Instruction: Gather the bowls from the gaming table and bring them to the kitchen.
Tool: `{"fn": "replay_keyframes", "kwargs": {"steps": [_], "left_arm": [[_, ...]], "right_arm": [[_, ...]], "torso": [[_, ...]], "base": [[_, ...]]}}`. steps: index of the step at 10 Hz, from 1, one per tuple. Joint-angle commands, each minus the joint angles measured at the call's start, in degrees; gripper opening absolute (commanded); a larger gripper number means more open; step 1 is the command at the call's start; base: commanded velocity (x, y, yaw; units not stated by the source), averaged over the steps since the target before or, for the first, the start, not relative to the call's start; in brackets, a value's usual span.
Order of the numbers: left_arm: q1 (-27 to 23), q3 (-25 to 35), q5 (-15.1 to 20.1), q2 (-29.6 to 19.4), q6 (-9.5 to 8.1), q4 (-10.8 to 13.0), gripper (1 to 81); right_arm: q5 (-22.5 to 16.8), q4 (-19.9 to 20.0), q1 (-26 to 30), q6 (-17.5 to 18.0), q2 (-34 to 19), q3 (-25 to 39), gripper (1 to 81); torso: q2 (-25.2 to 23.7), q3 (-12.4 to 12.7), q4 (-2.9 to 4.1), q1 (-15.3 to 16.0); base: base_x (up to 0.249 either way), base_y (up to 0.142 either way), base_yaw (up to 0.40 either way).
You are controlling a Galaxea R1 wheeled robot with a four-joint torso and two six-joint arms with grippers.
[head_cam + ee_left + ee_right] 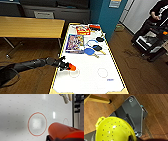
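The gaming table [87, 82] has a glossy white top and a yellow-black rim. My left arm reaches in over its left edge. My left gripper [66, 66] is shut on the orange-red bowl [72, 67], holding it just above the top. In the left wrist view this bowl [62, 132] hangs over the white surface [15, 112], beside a red ring marking [37, 124]. In the right wrist view, my right gripper [132, 138] holds the yellow-green perforated bowl [114, 130] above the wooden floor and my own dark base plate.
A blue paddle [89, 51], black paddles [98, 47] and flat game boxes [74, 43] lie on the table's far half. A wooden table [30, 27] stands to the left and a teal pillar [107, 15] behind. A person [157, 12] stands by a cart [150, 41] at the far right.
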Motion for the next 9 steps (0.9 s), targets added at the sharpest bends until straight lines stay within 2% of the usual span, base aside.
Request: {"fn": "replay_keyframes", "kwargs": {"steps": [1, 3, 5, 6, 9], "left_arm": [[-2.01, 12.51, 1.58, -14.56, 5.89, -0.95, 1.0], [4.41, 15.95, -3.76, -20.98, 9.5, -1.04, 1.0], [8.54, 18.5, -5.18, -24.96, 11.96, -1.04, 1.0], [10.92, 19.47, -6.84, -26.28, 12.76, -1.04, 1.0], [18.13, 18.95, -10.46, -26.2, 15.93, -0.95, 1.0]], "right_arm": [[-3.66, -1.32, 0.38, -0.24, -3.16, 1.53, 1.0], [-3.66, -1.49, 0.11, -0.24, -3.24, 1.7, 1.0], [-3.66, -1.58, -0.16, -0.24, -3.6, 1.97, 1.0], [-3.58, -1.58, -0.33, -0.24, -3.6, 1.97, 1.0], [-3.57, -2.02, -0.77, -0.24, -3.68, 1.7, 1.0]], "torso": [[0.0, 0.0, 0.0, 0.0], [0.0, 0.0, 0.0, 0.0], [0.0, 0.0, -0.02, 0.0], [0.0, 3.41, -0.02, 0.0], [0.0, 6.86, -0.02, 0.0]], "base": [[0.0, 0.0, 0.0], [0.0, 0.0, 0.0], [0.0, 0.0, 0.0], [0.0, 0.0, 0.0], [0.0, 0.0, 0.0]]}}
